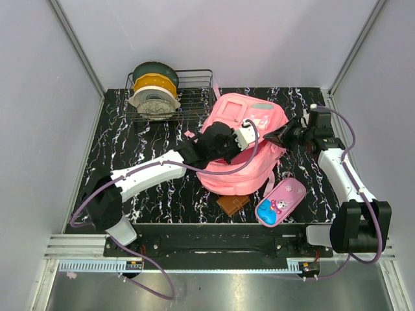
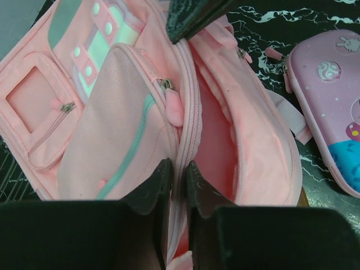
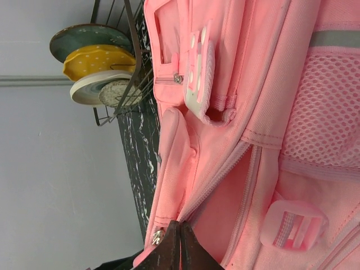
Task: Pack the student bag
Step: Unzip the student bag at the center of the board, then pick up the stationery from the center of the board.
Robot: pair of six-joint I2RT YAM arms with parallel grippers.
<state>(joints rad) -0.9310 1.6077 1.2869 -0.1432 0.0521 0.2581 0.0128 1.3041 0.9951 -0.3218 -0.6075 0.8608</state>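
Left wrist, left pincer (image 2: pixel 179 173) pinching student bag (image 2: pixel 112 129)

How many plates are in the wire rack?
4, in a row: dark green plate at the back, yellow plate, white plate, grey patterned plate at the front. Others may be hidden.

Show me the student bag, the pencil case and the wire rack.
student bag (image 1: pixel 230 183), top view, bare lower fabric
pencil case (image 1: pixel 281 202), top view, lid's middle
wire rack (image 1: pixel 196 91), top view, bare right side
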